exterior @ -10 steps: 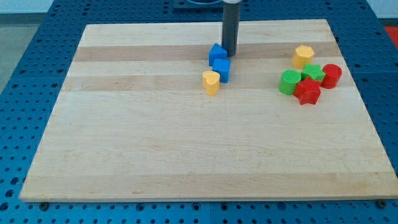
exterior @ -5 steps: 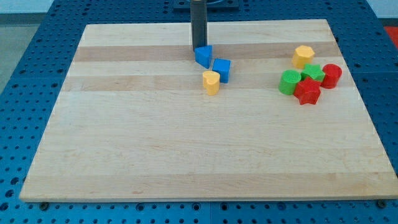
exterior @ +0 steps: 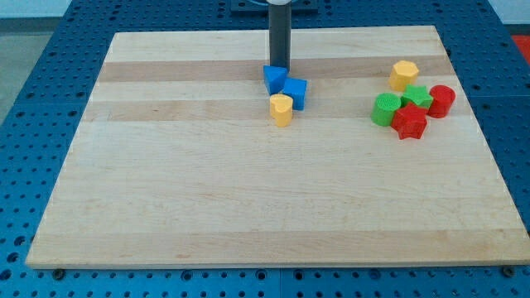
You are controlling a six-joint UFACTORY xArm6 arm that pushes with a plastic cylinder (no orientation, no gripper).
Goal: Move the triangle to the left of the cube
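Near the view's top, the dark rod stands upright over the wooden worktop (exterior: 207, 199), and my tip (exterior: 280, 67) rests just behind the blue triangle (exterior: 275, 79), touching its far edge. No jaws exist on this rod, so nothing is gripped. That triangle sits at the left of the blue cube (exterior: 296, 93), touching it, with a yellow block (exterior: 281, 109) just below them. Well apart, toward the view's right, red and green blocks cluster.
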